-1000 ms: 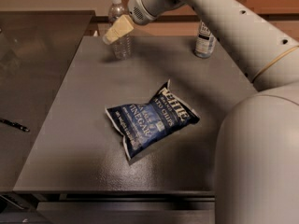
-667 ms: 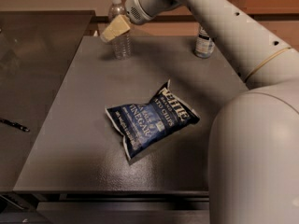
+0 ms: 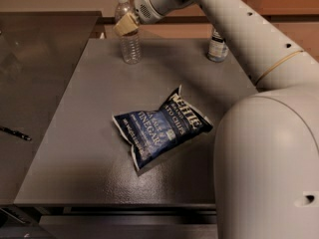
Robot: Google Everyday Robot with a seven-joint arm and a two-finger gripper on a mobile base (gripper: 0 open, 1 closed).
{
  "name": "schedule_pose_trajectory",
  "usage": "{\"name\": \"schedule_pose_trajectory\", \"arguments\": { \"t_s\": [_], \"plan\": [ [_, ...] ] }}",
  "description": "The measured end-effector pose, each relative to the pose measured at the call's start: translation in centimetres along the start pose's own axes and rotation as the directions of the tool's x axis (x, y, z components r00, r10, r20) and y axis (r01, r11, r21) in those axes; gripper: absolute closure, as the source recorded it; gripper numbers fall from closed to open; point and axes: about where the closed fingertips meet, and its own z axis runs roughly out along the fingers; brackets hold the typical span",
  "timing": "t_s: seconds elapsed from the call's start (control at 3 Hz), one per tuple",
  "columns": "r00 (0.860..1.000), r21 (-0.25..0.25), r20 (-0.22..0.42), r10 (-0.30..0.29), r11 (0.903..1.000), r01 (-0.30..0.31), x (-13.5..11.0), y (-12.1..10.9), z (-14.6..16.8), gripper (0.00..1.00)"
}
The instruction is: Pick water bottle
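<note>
The water bottle (image 3: 130, 46) is a small clear ribbed bottle with a white cap, standing upright at the far left of the grey table (image 3: 84, 133). My gripper (image 3: 124, 25) is at the bottle's shoulder, covering its upper part just below the cap. The white arm reaches to it from the right, across the back of the table.
A blue chip bag (image 3: 162, 128) lies in the middle of the table. A taller bottle with a white-and-dark label (image 3: 218, 46) stands at the far right, partly behind my arm. A dark pen (image 3: 15, 132) lies on the surface to the left. My arm's bulk fills the right foreground.
The gripper has shifted slightly up and left at the bottle's top. The arm has swung closer, filling more of the right side. The bottle stands where it was.
</note>
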Motion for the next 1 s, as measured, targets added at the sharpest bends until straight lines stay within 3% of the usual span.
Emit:
{"name": "schedule_pose_trajectory", "arguments": {
  "t_s": [0.33, 0.67, 1.0],
  "plan": [
    [1.0, 0.007, 0.009, -0.004, 1.0, 0.004, -0.5, 0.0, -1.8, 0.86],
    [0.999, 0.014, 0.021, -0.031, 0.9994, 0.031, -1.6, 0.1, -4.8, 1.0],
    [0.997, 0.027, 0.032, -0.077, 0.9967, 0.076, -3.1, 0.6, -8.5, 1.0]
  ]
}}
